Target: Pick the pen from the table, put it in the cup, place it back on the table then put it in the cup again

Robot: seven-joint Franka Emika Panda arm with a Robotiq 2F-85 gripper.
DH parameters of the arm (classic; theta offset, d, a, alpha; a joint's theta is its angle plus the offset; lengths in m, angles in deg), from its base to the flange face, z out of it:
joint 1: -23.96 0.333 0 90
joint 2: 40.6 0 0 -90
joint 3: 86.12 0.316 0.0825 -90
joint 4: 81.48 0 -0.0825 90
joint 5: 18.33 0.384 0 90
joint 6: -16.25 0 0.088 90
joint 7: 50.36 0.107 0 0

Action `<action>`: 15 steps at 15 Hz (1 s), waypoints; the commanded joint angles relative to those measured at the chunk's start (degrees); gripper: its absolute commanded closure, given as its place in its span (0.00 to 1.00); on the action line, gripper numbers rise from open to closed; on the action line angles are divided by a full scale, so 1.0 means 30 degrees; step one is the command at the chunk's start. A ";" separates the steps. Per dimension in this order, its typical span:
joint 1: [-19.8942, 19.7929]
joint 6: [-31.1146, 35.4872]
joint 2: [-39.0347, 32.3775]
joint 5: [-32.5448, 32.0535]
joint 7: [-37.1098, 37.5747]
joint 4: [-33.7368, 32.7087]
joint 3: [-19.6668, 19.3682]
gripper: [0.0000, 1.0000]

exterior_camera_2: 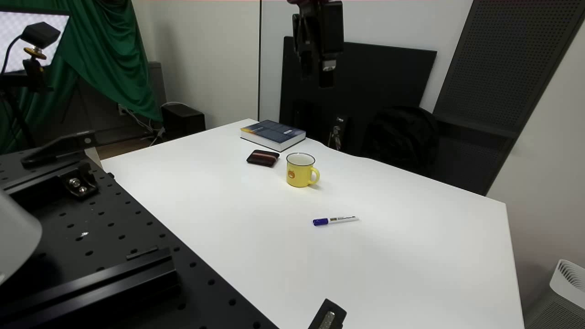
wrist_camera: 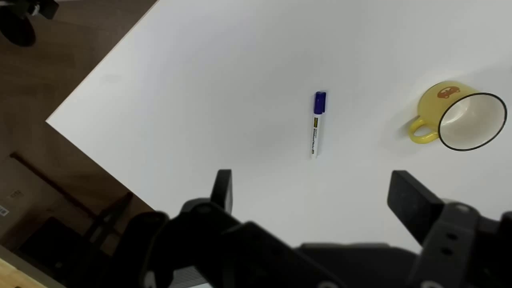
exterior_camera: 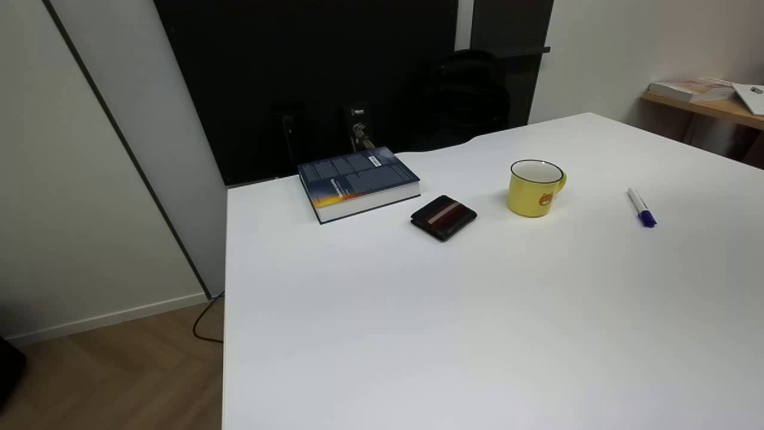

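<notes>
Wrist view: tool (wrist_camera: 311, 182) agape above table (wrist_camera: 240, 108)

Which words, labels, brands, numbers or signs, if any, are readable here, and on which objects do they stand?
None is reliably readable.
White pen with blue cap: lettering too small.
Dark-blue, thick book: cover lettering and white patch too blurred.
Black object in background: white marking blurred.
Pale rectangular sticker at wrist view's left edge: blurred.

White pen (wrist_camera: 316, 126), blue-capped, flat on the tabletop (exterior_camera_2: 411, 256), well in from its edges — yellow mug (exterior_camera_2: 300, 176), dark-rimmed, upright, nearer the far edge in both exterior views
</notes>
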 commanded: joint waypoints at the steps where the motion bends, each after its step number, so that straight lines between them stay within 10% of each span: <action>1: 0.0540 0.0577 -0.2777 -0.1157 0.1290 -0.1768 -0.1176 0.00; 15: 0.5034 0.1730 -1.2113 0.3146 0.0590 -0.8732 -0.5839 0.00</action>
